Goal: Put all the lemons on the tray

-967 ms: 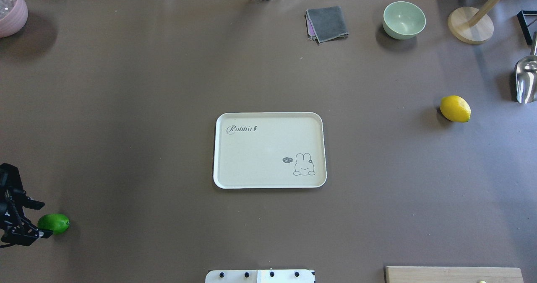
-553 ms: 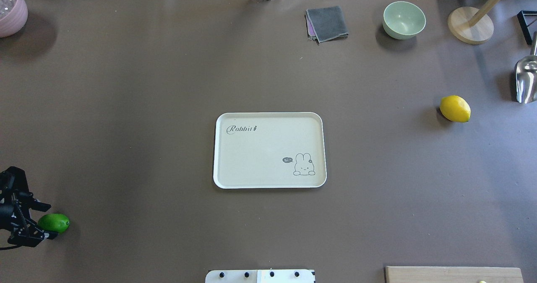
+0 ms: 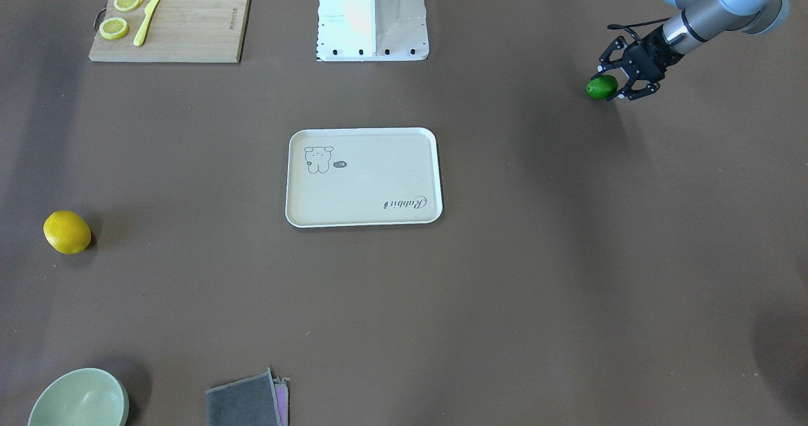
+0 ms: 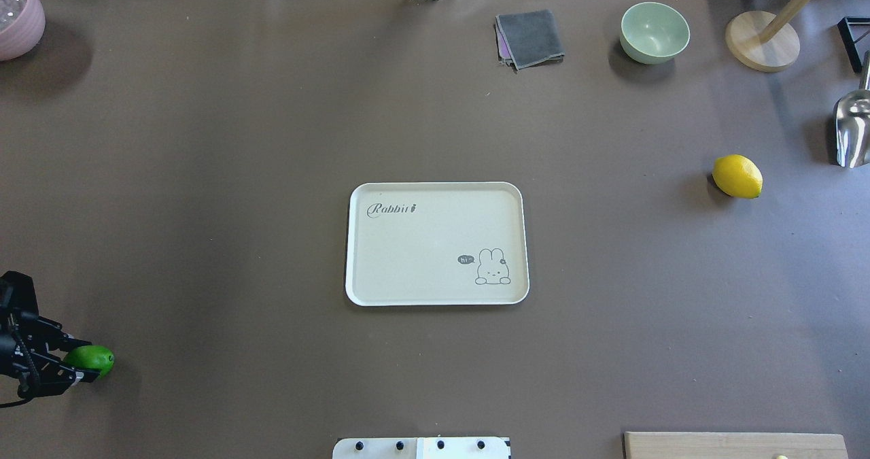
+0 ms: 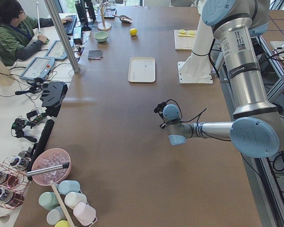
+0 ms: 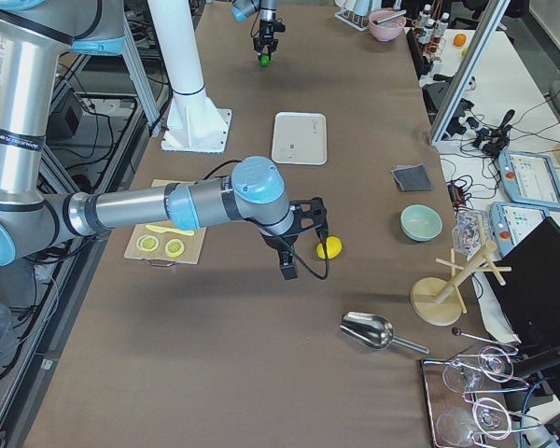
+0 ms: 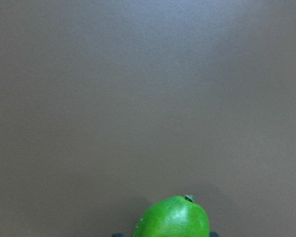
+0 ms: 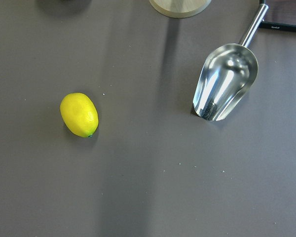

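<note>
The green lemon [image 4: 94, 358] lies on the table at the near left; it also shows in the front view [image 3: 601, 88] and low in the left wrist view [image 7: 171, 218]. My left gripper [image 4: 81, 360] has its fingers against both sides of it, low at the table. The yellow lemon [image 4: 737, 176] lies at the far right, alone, and shows in the right wrist view [image 8: 79, 114]. My right gripper [image 6: 301, 240] hovers above and beside it, seen only from the side, and it is open. The cream tray [image 4: 421, 241] lies empty at the table's middle.
A cutting board [image 3: 183, 28] with lemon slices and a yellow knife lies near the robot base [image 3: 372, 16]. A metal scoop [image 4: 853, 129], a wooden stand [image 4: 761, 41], a green bowl [image 4: 654, 32] and a grey cloth [image 4: 530, 37] line the far right. A pink bowl [image 4: 17, 13] is far left.
My left gripper has slid right around the green lemon and its fingers have closed in on it. The lemon shifted slightly. Nothing else moved.
</note>
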`<action>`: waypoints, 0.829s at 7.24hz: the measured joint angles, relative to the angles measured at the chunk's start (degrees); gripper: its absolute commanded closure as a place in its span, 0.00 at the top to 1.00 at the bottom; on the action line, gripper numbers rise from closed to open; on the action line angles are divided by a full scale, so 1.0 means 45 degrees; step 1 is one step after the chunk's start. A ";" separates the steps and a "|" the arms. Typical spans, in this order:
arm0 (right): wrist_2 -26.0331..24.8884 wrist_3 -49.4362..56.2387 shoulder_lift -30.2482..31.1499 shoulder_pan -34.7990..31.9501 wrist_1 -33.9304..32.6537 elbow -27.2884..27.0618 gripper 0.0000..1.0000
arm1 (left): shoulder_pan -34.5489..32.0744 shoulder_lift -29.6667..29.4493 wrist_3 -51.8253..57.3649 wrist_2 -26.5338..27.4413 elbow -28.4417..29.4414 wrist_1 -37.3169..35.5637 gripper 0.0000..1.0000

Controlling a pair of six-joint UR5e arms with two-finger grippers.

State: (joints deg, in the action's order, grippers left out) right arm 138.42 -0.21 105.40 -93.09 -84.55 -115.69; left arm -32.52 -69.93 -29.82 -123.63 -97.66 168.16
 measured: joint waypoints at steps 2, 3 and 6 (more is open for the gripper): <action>0.0002 -0.0024 0.0000 -0.0004 0.0000 -0.0009 1.00 | -0.0028 -0.0872 -0.1982 0.0021 -0.0009 0.0584 0.00; 0.0002 -0.0039 0.0001 -0.0010 0.0000 -0.0012 1.00 | -0.0086 -0.1587 -0.3193 0.0088 -0.0013 0.0644 0.00; -0.0002 -0.0084 0.0013 -0.0012 0.0000 0.0002 1.00 | -0.0186 -0.4078 -0.6165 0.1079 -0.0011 0.0202 0.00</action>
State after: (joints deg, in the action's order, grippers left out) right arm 138.41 -0.59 105.46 -93.15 -84.55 -115.68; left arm -33.36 -88.28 -57.56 -118.78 -97.71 169.07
